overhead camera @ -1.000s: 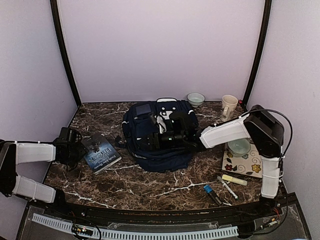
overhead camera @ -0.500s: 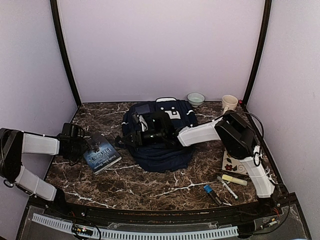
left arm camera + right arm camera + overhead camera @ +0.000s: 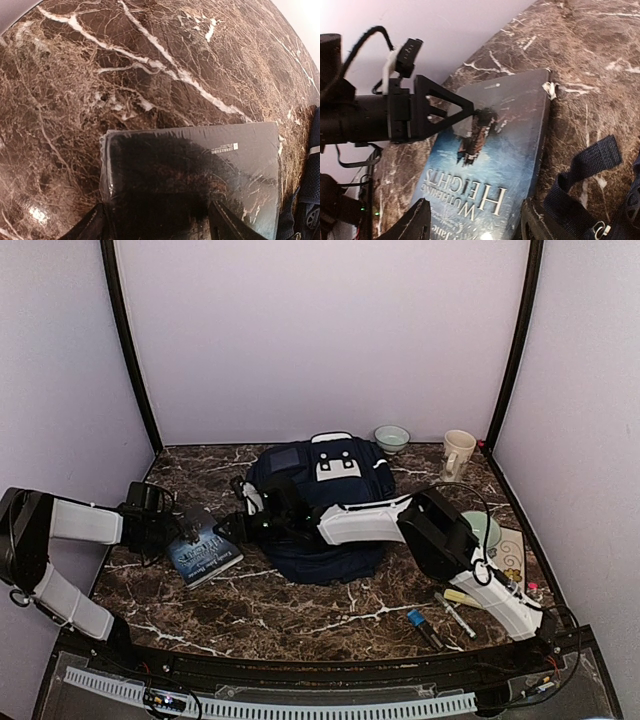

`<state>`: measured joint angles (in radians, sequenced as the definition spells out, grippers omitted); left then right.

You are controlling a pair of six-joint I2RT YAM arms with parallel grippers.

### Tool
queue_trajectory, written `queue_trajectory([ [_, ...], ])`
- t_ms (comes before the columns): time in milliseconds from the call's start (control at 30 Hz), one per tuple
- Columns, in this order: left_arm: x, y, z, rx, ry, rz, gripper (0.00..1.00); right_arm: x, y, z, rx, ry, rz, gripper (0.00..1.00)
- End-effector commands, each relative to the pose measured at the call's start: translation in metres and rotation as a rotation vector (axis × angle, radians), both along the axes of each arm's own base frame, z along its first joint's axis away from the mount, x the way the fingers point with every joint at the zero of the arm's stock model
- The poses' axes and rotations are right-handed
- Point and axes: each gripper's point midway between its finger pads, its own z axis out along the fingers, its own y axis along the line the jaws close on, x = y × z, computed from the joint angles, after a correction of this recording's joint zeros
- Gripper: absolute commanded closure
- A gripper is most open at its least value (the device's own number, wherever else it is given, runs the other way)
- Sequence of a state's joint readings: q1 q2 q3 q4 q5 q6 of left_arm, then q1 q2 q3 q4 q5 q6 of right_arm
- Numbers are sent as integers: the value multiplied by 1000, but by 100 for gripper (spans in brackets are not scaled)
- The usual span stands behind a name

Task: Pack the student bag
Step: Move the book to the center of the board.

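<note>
The student bag, navy with a white patch, lies in the middle of the table. Left of it lies a blue book, titled Wuthering Heights. My left gripper is at the book's far-left end, open; in the left wrist view its fingers straddle the shiny cover. My right arm reaches across the bag. The right gripper hangs open over the book's other end, its fingertips either side of the cover. A bag strap lies beside its right finger.
A small bowl and a mug stand at the back right. A floral mat with a green bowl lies at the right. Markers and a blue item lie near the front right.
My right arm has swept left across the bag, from over its middle to the book. My left gripper has edged onto the book and its jaws have narrowed a little.
</note>
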<state>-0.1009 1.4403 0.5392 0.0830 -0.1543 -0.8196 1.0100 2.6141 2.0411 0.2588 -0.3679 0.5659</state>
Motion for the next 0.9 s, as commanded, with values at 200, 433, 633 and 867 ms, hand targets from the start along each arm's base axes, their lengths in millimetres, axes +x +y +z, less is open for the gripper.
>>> queue_trajectory([
  [200,-33,-27,-32,-85,162,-135,31,-14,-24,-112,-329,131,-163,37],
  [433,-30,-46,-30,-99,149,-239,36,-100,-3,-97,-260,272,144,38],
  [633,-36,-59,-34,-112,168,-281,38,-135,-19,-75,-226,306,226,38],
  [867,-57,-70,-31,-116,176,-308,40,-171,-48,-57,-187,336,304,39],
])
